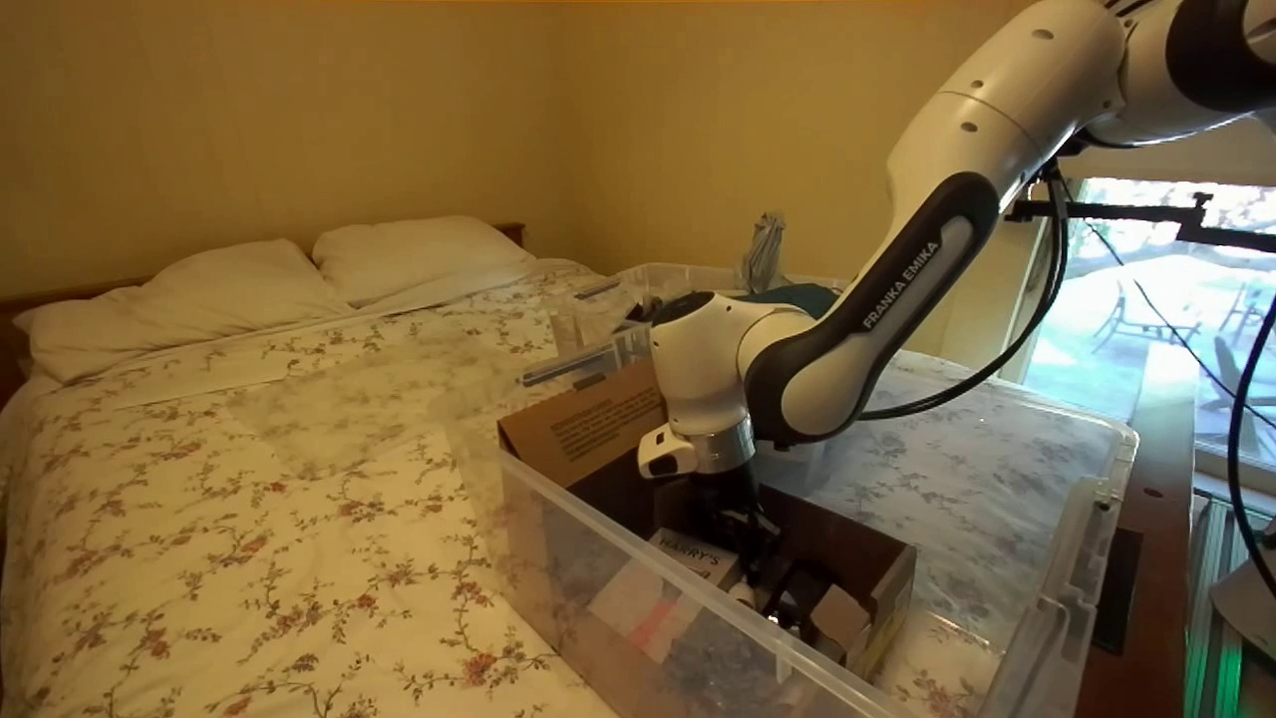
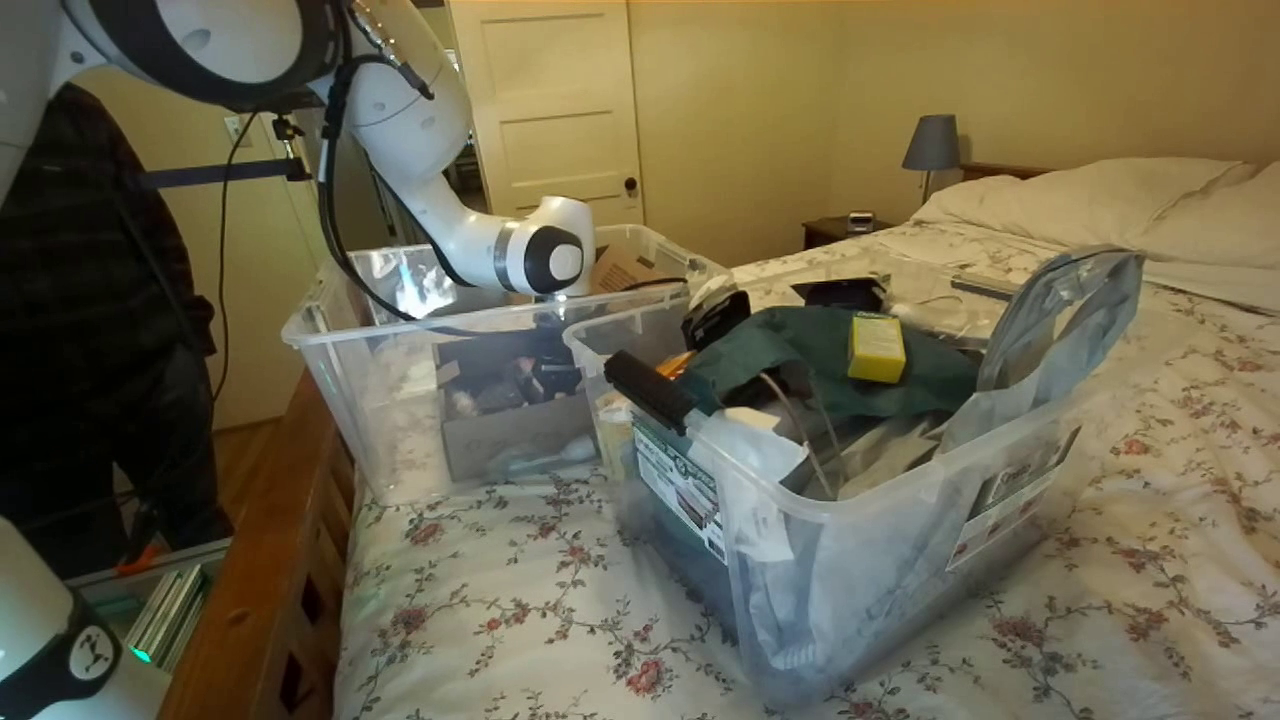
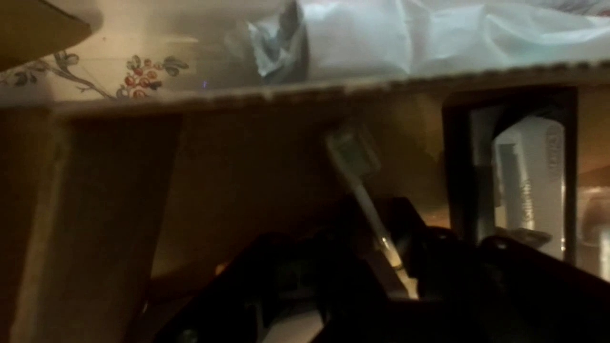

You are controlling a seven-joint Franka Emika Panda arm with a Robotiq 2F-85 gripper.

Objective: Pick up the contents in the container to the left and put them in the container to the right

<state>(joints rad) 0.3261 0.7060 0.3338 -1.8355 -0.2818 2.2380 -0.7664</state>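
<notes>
In both exterior views my gripper (image 1: 753,570) reaches down into the open cardboard box (image 2: 510,440) inside the clear left container (image 2: 470,320). Small dark contents (image 1: 797,588) lie under and beside its fingertips, mostly in shadow. The wrist view is dark: a pale toothbrush (image 3: 367,200) runs slantwise between the fingers, its blurred head sticking out past the tips. The jaws stand close around its neck; I cannot tell whether they grip it. A black-framed pack (image 3: 529,171) stands to the right of the fingers. The right container (image 2: 850,560) is a clear bin holding mixed goods.
A Harry's box (image 1: 688,563) sits beside the gripper within the cardboard walls. In the right container a teal cloth (image 2: 780,345), a yellow box (image 2: 876,348) and a grey bag (image 2: 1060,310) rise near or above the rim. Both bins stand on a flowered bed (image 2: 480,620).
</notes>
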